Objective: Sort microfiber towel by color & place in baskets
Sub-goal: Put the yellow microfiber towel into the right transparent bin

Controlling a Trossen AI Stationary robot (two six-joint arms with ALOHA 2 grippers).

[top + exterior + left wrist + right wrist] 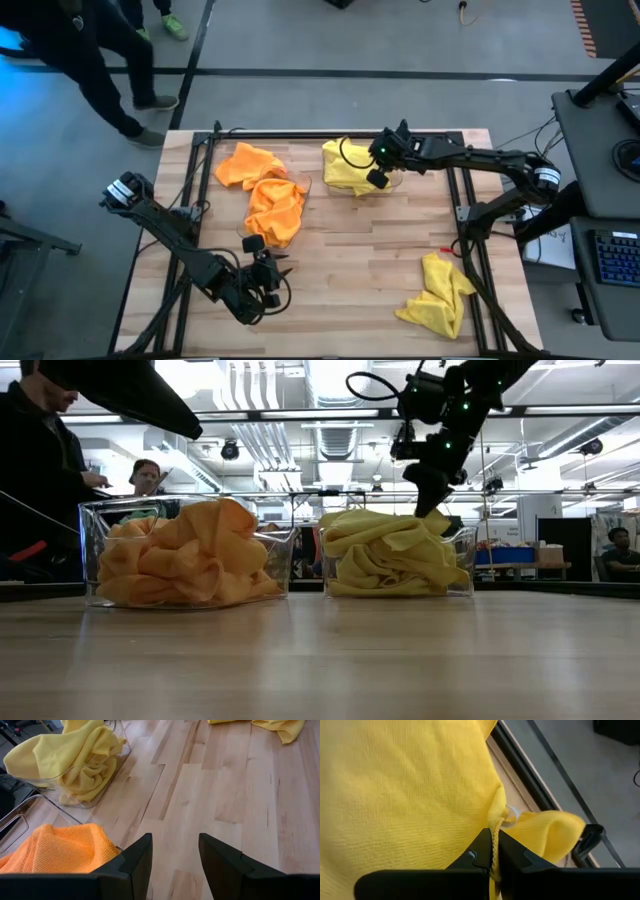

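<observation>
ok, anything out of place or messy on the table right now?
One yellow towel lies crumpled on the bare table near the right front corner, outside both baskets. An orange towel spills over its basket's rim. The right pincer is shut on a yellow towel over the yellow basket.

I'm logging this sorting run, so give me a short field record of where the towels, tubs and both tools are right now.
orange tub: clear plastic tub heaped with bright orange microfiber towels
yellow tub: clear plastic tub holding bright yellow microfiber towels
loose towel: crumpled yellow microfiber towel on the wooden table, near right side
right tool: over yellow tub, shut on a yellow towel fold
left tool: open, empty, near table's front, beside orange tub
</observation>
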